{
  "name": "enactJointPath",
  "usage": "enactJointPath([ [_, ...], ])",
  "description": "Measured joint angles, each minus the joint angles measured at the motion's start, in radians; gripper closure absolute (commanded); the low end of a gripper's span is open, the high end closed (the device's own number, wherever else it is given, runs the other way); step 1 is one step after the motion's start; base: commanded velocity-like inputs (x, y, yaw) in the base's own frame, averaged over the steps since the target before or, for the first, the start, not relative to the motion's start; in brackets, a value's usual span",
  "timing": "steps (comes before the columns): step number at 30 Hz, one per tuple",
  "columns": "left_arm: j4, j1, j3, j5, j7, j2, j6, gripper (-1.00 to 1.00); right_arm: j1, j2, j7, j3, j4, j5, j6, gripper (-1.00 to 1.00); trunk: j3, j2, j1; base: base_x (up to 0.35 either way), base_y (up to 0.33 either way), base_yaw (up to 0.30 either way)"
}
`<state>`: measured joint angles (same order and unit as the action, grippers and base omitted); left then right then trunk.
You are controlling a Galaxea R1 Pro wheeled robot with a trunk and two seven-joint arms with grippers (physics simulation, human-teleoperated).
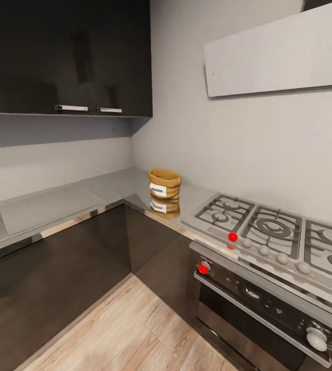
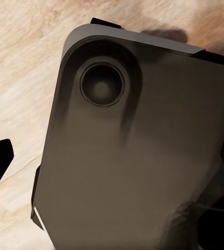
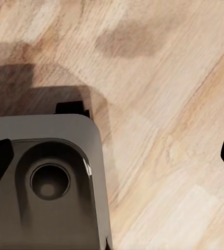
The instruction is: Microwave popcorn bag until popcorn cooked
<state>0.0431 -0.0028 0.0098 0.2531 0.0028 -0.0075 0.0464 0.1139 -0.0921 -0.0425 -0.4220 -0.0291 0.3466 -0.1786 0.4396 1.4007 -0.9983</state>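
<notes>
Popcorn bag (image 1: 164, 183) upright on countertop (image 1: 52, 206) corner, just left of gas hob (image 1: 268, 226), far from both claws. Wrist cams aimed at wood floor (image 3: 159, 78); claw state can't tell. Approach squarely, stop w/in reach.

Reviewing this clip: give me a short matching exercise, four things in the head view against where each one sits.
Things:
1. popcorn bag
2. gas hob
3. upper cabinet
4. oven

Places:
A. on the wall above the corner worktop
B. beneath the hob, in the dark cabinet fronts
C. on the countertop near the corner
D. set into the worktop, beside the bag

Pairs: 1-C, 2-D, 3-A, 4-B
</notes>
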Motion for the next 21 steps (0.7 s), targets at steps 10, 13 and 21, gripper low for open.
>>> enactJointPath([
  [10, 0.0, 0.0, -0.002, 0.0, 0.0, 0.002, 0.0, -1.0, 0.0, -0.001, 0.0, 0.0, 0.0, -0.002, 0.003, -1.0, -0.031, -0.07, 0.038, 0.0, 0.0, 0.0],
  [13, 0.0, 0.0, -0.002, 0.0, 0.0, 0.002, 0.0, -1.0, 0.0, -0.001, -0.001, 0.0, 0.0, -0.002, 0.003, -1.0, -0.041, -0.091, 0.05, 0.0, 0.0, 0.0],
  [21, 0.0, 0.0, -0.002, 0.0, 0.0, 0.002, 0.0, -1.0, 0.0, -0.001, -0.002, -0.001, 0.0, -0.003, 0.003, -1.0, -0.066, -0.147, 0.081, 0.0, 0.0, 0.0],
])
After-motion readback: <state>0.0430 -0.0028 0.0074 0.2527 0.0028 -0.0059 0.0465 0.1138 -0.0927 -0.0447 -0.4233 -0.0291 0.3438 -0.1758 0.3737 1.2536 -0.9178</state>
